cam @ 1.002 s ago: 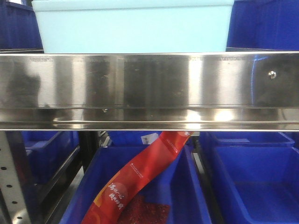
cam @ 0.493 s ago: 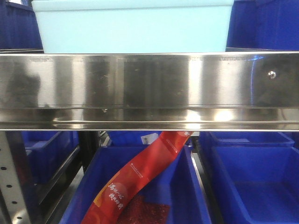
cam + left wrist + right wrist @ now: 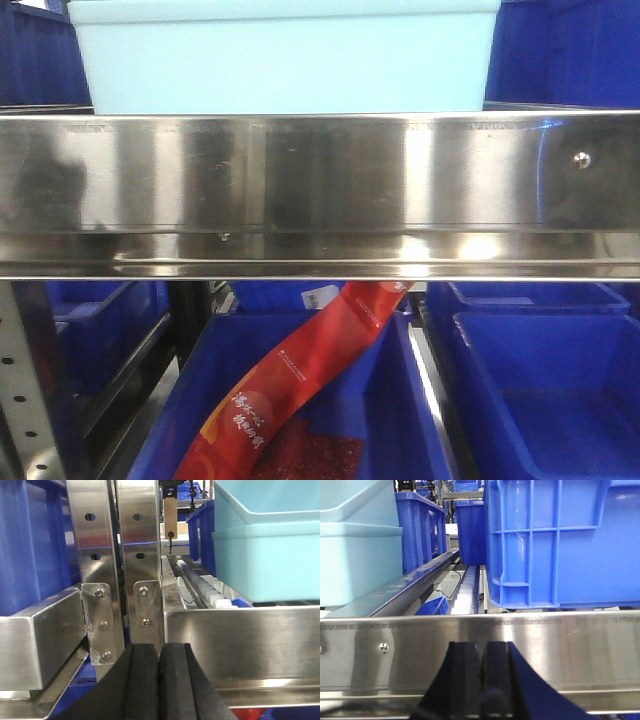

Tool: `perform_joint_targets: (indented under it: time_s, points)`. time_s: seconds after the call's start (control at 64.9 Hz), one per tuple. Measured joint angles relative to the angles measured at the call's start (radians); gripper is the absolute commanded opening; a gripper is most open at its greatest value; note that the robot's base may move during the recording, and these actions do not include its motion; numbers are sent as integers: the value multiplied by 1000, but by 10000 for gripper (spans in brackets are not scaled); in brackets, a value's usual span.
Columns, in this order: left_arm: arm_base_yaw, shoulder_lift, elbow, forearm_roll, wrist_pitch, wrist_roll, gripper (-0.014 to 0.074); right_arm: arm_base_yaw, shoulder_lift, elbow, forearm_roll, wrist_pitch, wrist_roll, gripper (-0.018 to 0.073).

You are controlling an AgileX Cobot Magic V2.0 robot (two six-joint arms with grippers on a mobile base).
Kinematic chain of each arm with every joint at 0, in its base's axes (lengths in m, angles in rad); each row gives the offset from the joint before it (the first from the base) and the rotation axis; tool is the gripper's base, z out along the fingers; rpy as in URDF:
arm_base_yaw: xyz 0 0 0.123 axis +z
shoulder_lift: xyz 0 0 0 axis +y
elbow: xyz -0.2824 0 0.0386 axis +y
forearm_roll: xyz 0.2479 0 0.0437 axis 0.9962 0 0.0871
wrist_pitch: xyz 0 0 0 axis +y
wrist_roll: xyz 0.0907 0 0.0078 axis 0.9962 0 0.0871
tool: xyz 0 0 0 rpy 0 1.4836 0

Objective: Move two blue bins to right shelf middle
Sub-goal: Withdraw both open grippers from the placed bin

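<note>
Bins of pale blue [image 3: 285, 60], one nested inside the other, sit at the front edge of the steel shelf [image 3: 320, 190], just behind its rail, while the left gripper [image 3: 160, 675] and right gripper [image 3: 482, 672] hang before that rail, pads pressed together, holding nothing.

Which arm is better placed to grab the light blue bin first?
Marginally left, tentatively: its shut gripper faces the shelf post with the light blue bin just right of it; the right gripper mostly faces a dark blue crate.

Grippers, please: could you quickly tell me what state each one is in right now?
Left gripper: closed, holding nothing.
Right gripper: closed, holding nothing.
</note>
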Motion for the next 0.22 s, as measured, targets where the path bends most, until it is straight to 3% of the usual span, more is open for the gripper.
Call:
perform_joint_targets:
  time_s: [0.216]
  points:
    - [0,0,0,0,0,0,-111,0,0,0,0,0,0,-162]
